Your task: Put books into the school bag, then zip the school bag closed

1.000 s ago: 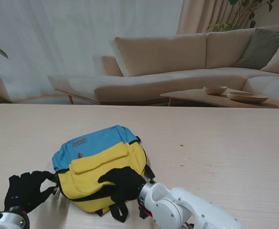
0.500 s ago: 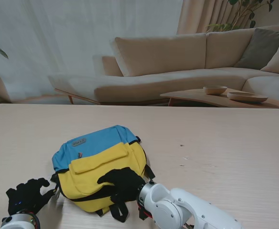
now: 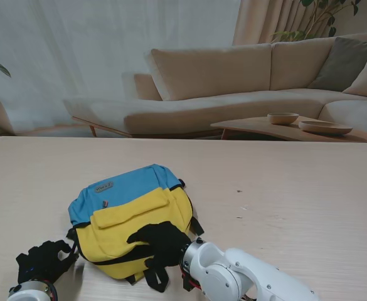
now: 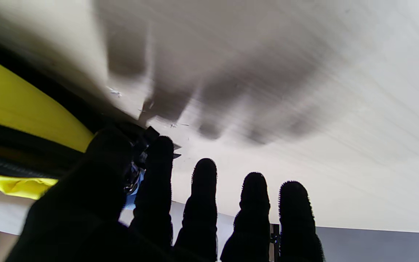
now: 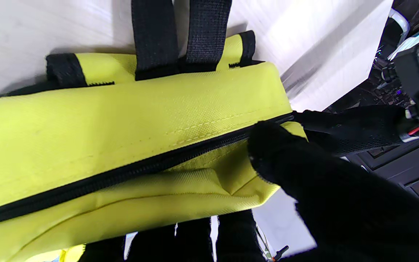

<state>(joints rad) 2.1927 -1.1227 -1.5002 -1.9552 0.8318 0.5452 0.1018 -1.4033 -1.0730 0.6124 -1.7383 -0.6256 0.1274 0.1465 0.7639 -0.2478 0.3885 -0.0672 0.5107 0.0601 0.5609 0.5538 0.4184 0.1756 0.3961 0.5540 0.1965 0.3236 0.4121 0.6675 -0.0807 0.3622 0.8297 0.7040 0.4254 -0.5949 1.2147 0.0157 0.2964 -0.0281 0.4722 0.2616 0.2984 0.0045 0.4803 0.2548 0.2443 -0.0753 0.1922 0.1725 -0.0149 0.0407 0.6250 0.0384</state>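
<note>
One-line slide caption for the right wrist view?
Right hand grips the yellow school bag beside its open black zipper, straps lying on the table.

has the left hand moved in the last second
Yes. The left hand has mainly lowered toward the table, staying beside the left end of the school bag, which has not shifted on the table.

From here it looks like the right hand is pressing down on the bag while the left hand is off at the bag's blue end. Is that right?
Not quite. The right hand does grip the bag, but the left hand is at the yellow end nearer to me, not the blue end. The stand view shows it, and the left wrist view shows yellow fabric by the fingers.
</note>
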